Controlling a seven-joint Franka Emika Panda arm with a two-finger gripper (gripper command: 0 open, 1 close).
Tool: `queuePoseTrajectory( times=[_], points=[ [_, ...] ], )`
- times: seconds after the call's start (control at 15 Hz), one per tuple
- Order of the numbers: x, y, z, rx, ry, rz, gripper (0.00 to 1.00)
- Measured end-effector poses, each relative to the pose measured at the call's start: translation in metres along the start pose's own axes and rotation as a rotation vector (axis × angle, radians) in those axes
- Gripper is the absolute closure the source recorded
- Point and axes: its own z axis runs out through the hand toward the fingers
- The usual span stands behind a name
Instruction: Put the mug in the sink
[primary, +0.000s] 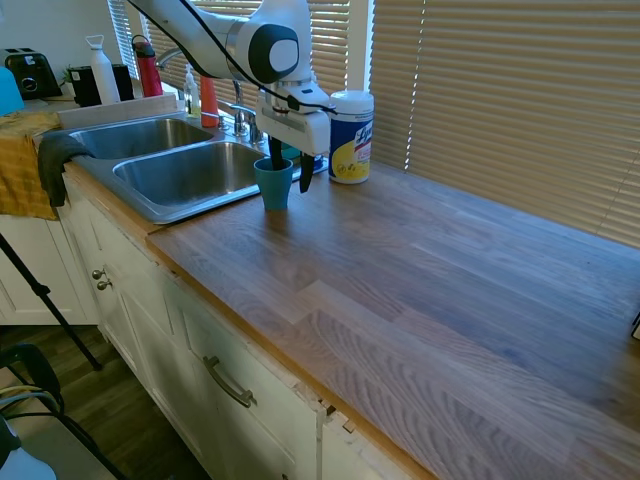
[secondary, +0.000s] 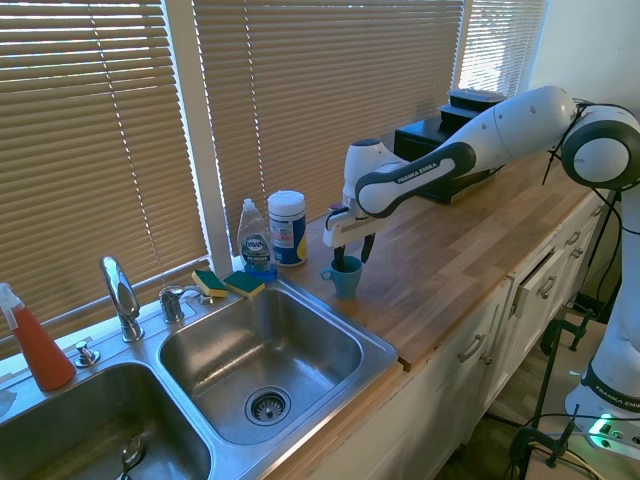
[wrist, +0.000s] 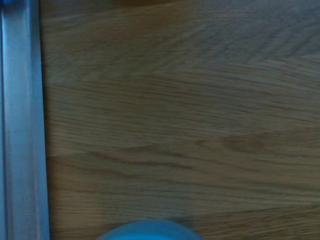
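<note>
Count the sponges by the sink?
2, both green and yellow, side by side on the sink rim behind the nearer basin: sponge one, sponge two. None other visible.

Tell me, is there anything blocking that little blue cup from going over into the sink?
Nothing visible does. The mug stands on the wooden counter right beside the sink, with the gripper already at its rim, one finger inside. The near basin looks empty. The sponges and soap bottle sit behind it by the window, off the path.
</note>
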Motion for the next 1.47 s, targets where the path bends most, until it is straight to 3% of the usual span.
queuePoseTrajectory(
  times=[1.07,1.47],
  points=[
    [-0.003,0.003,0.031,-0.007,-0.020,0.010,1.00],
    [-0.014,0.005,0.022,0.010,-0.022,-0.028,1.00]
  ],
)
